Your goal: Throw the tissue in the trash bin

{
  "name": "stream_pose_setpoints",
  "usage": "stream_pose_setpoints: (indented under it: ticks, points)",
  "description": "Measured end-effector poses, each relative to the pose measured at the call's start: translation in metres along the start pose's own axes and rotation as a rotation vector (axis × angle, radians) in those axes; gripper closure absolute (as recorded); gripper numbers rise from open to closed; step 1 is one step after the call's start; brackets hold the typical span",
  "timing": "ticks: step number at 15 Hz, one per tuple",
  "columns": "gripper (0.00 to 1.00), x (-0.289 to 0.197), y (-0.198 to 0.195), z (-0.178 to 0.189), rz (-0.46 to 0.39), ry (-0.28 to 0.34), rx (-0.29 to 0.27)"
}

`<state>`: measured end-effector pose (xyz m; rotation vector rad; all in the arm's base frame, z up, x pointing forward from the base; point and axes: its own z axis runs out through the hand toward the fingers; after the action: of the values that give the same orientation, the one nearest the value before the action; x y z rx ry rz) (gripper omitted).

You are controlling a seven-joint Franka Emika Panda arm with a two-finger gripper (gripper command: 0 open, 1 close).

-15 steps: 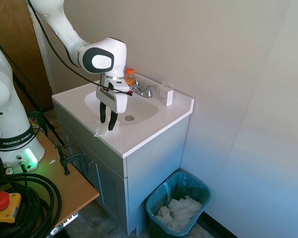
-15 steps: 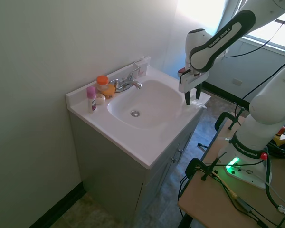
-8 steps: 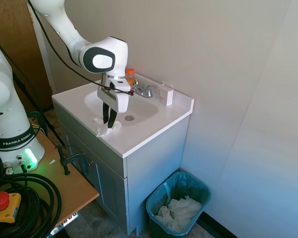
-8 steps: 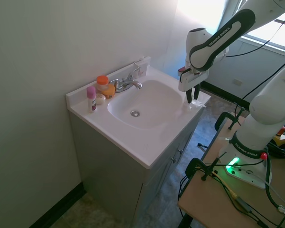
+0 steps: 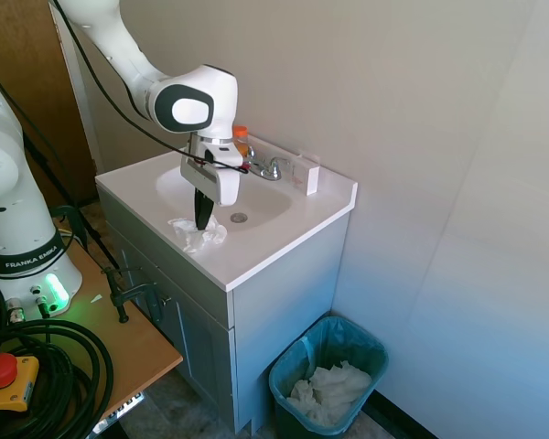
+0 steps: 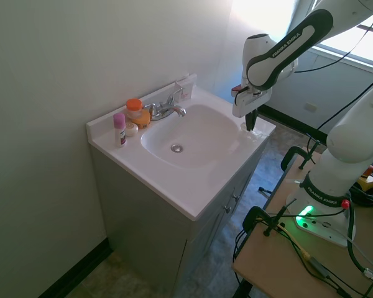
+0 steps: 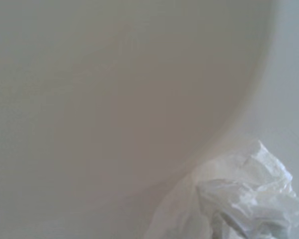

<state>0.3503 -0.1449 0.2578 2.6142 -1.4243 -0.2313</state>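
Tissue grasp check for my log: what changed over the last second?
The gripper closed its open fingers onto the tissue at the sink's front edge and rose slightly, bunching it up. The trash bin, faucet and bottles stayed put.

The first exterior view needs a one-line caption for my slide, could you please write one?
End effector shut on the tissue at the sink's front edge, trash bin below.
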Motion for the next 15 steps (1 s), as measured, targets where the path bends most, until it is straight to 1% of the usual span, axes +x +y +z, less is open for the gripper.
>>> stream_pose_setpoints:
  ticks: [4,6,9,11,13,15]
  points:
    - [1.00,0.005,-0.002,-0.008,-0.010,0.000,-0.001]
    - [1.00,0.010,0.002,-0.015,-0.009,-0.006,0.017]
    - [1.00,0.017,0.023,-0.048,0.018,0.002,0.089]
    - [1.00,0.025,0.043,-0.080,0.058,0.015,0.148]
    - [1.00,0.043,0.064,-0.115,0.124,0.040,0.222]
    - [1.00,0.072,0.084,-0.144,0.220,0.063,0.297]
